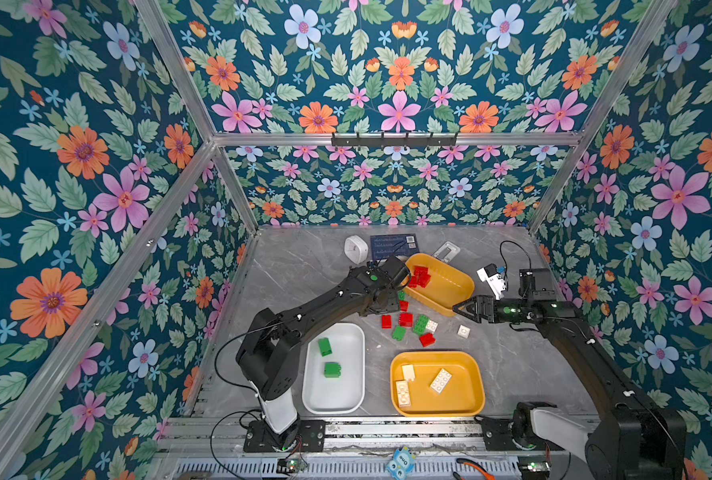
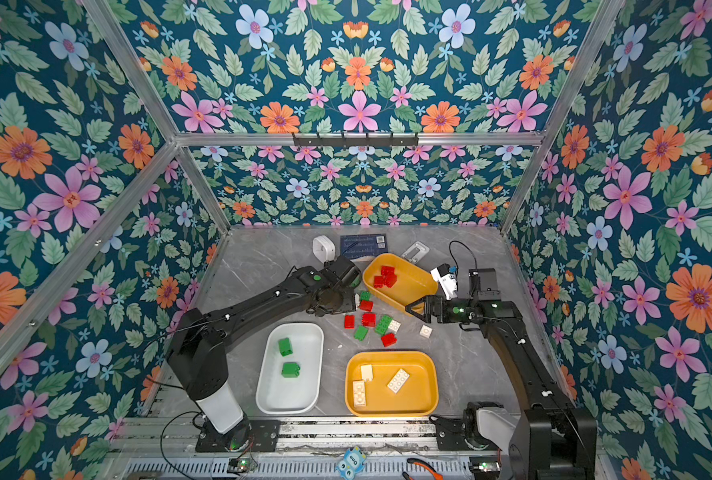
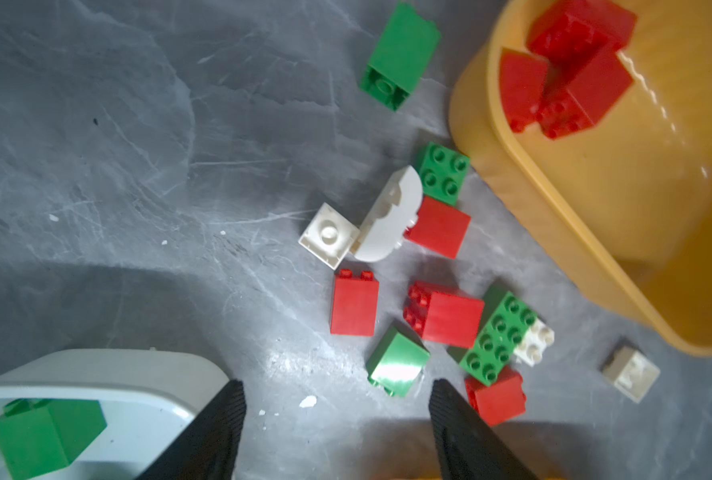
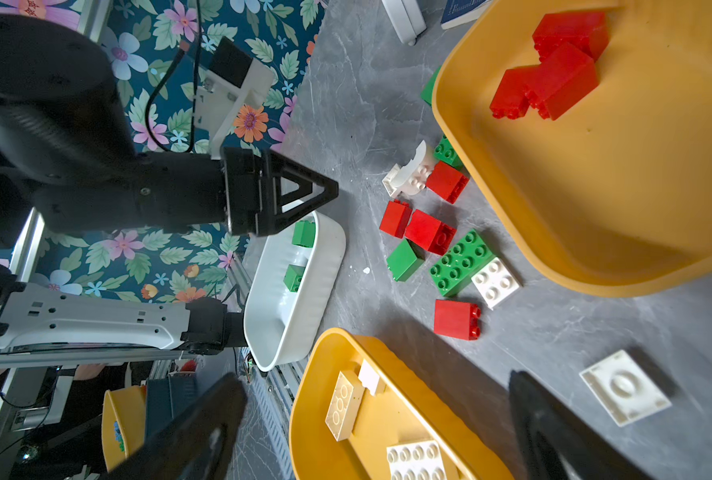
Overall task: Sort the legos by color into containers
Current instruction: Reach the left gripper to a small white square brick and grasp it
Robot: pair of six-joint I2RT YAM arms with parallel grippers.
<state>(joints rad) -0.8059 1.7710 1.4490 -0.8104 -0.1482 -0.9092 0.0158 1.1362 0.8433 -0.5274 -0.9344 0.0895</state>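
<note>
Loose legos (image 1: 408,322) in red, green and cream lie in a cluster on the grey table between the three containers. The far yellow tub (image 1: 452,289) holds red bricks (image 3: 574,70). The white tub (image 1: 337,397) holds two green bricks (image 1: 325,346). The near yellow tub (image 1: 460,401) holds three cream bricks (image 1: 440,380). My left gripper (image 3: 337,415) hangs open and empty above the table beside the pile, a green brick (image 3: 398,361) just ahead of its fingers. My right gripper (image 1: 459,309) is open and empty, over the far tub's near corner. A cream square brick (image 4: 624,386) lies apart.
A white rounded gadget (image 1: 356,248), a dark QR card (image 1: 393,245) and a clear plastic piece (image 1: 447,251) sit at the back of the table. Floral walls close in three sides. Orange-handled pliers (image 1: 470,467) and a blue toy (image 1: 402,461) lie on the front rail.
</note>
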